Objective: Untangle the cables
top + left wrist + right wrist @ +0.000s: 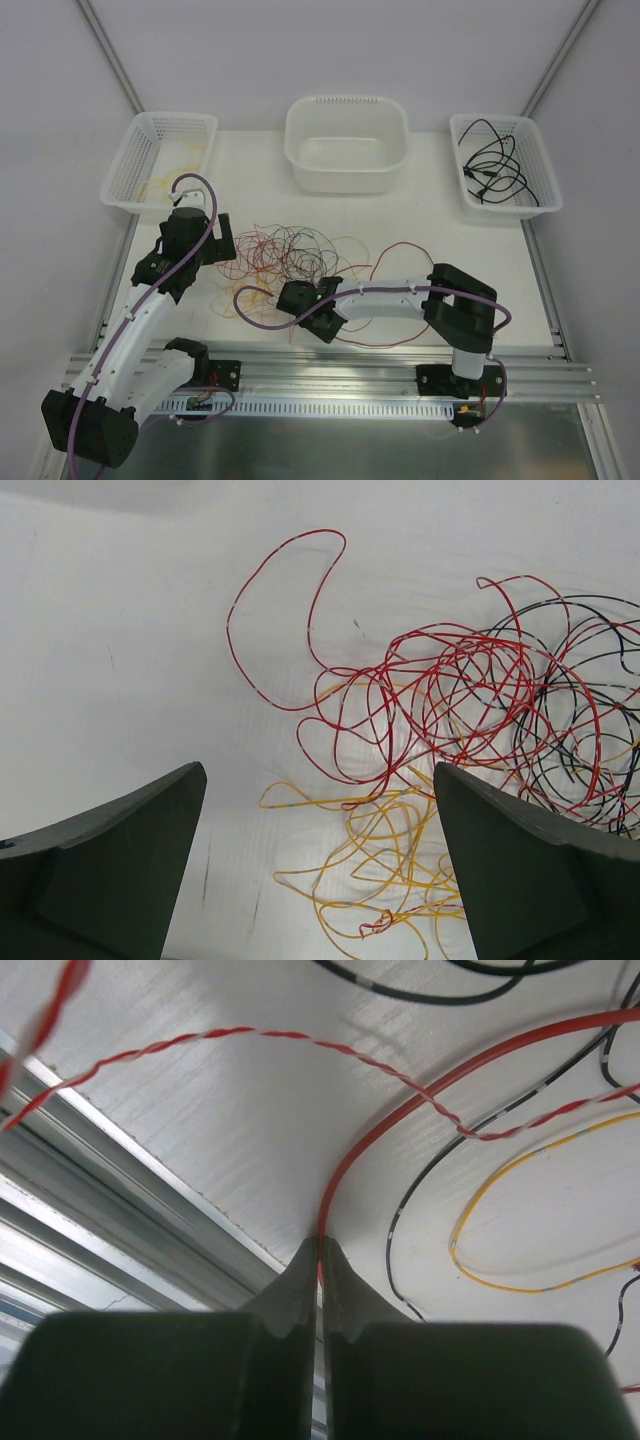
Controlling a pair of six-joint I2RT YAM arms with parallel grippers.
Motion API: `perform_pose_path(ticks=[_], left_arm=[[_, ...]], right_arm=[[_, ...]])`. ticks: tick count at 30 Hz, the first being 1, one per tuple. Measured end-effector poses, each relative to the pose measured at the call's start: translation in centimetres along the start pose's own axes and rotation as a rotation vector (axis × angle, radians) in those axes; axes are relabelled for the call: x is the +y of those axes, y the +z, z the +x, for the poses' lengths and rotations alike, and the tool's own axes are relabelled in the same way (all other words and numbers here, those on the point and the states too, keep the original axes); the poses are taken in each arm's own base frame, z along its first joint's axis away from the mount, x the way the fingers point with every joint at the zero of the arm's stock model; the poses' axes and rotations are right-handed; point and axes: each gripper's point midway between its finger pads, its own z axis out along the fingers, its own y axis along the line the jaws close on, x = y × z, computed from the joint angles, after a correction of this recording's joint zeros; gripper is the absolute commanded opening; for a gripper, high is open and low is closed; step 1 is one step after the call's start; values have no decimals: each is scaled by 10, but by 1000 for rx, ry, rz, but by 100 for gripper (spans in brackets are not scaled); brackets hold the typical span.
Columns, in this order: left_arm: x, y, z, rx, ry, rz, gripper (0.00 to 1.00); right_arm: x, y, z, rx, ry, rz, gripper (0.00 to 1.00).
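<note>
A bare strip of table (250,205) runs between the tangle (290,252) and the far bins — left basket (160,160), tub (346,145), right basket (505,165). Right of the tangle the table is open too, crossed only by a red loop (400,248). The near side is barred: the right arm (400,295) lies across it by the rail (350,365), with the right gripper (322,1250) pinched on a red cable (360,1150). The left gripper (318,780), jaws wide, crowds the tangle's left edge.

White shells cover the links of the left arm (130,325) and right arm (385,295) between black joint housings and black bases, with a thick purple cable (197,177) running along each. The fingers (110,870) are matte, dark wedges.
</note>
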Motion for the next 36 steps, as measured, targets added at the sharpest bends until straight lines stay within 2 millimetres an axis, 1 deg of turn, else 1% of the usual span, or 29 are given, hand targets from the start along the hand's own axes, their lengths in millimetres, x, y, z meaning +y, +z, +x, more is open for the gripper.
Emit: perform_pose_path(ticks=[4, 5, 7, 9, 10, 13, 14, 15, 16, 17, 18, 19, 20, 21, 22, 23, 25, 27, 30, 31, 33, 36], left_arm=[[0, 0, 0, 1, 0, 0, 99], [0, 0, 0, 1, 0, 0, 99], [0, 0, 0, 1, 0, 0, 99], [0, 0, 0, 1, 0, 0, 99], [0, 0, 0, 1, 0, 0, 99], [0, 0, 0, 1, 0, 0, 99], [0, 0, 0, 1, 0, 0, 99], [0, 0, 0, 1, 0, 0, 99], [0, 0, 0, 1, 0, 0, 99], [0, 0, 0, 2, 1, -1, 99], [0, 0, 1, 2, 1, -1, 99], [0, 0, 1, 2, 1, -1, 99], [0, 0, 1, 2, 1, -1, 99], [0, 0, 1, 2, 1, 0, 99], [0, 0, 1, 3, 1, 0, 99], [0, 0, 1, 2, 1, 0, 99], [0, 1, 1, 3, 1, 0, 99], [0, 1, 1, 2, 1, 0, 99], [0, 1, 1, 2, 1, 0, 99], [0, 1, 1, 3, 1, 0, 99], [0, 1, 1, 3, 1, 0, 99], [0, 1, 1, 3, 1, 0, 99]], right_arm=[[-1, -4, 1, 1, -1, 4, 1], [-2, -7, 3, 4, -5, 5, 1], [-4, -20, 4, 0, -12, 4, 1], [-7, -43, 0, -36, -21, -5, 1], [-9, -60, -6, -76, -23, -12, 1], [-21, -124, -26, -257, -10, -27, 1], [-28, -148, -31, -328, 5, -31, 1], [-36, -165, -34, -383, 24, -27, 1], [-50, -186, -37, -451, 60, -17, 1], [-67, -204, -36, -510, 106, 4, 1], [-89, -217, -32, -553, 168, 38, 1], [-114, -226, -26, -587, 243, 86, 1], [-138, -231, -17, -606, 320, 135, 1], [-157, -231, -8, -605, 383, 181, 1], [-178, -226, 4, -597, 458, 225, 1], [-195, -217, 18, -572, 525, 264, 1], [-219, -192, 44, -495, 642, 309, 0], [-232, -159, 66, -403, 743, 315, 1], [-240, -119, 94, -276, 854, 311, 1], [-242, -110, 101, -243, 886, 308, 1], [-248, -97, 108, -207, 943, 304, 0], [-262, -83, 109, -188, 1006, 304, 1]])
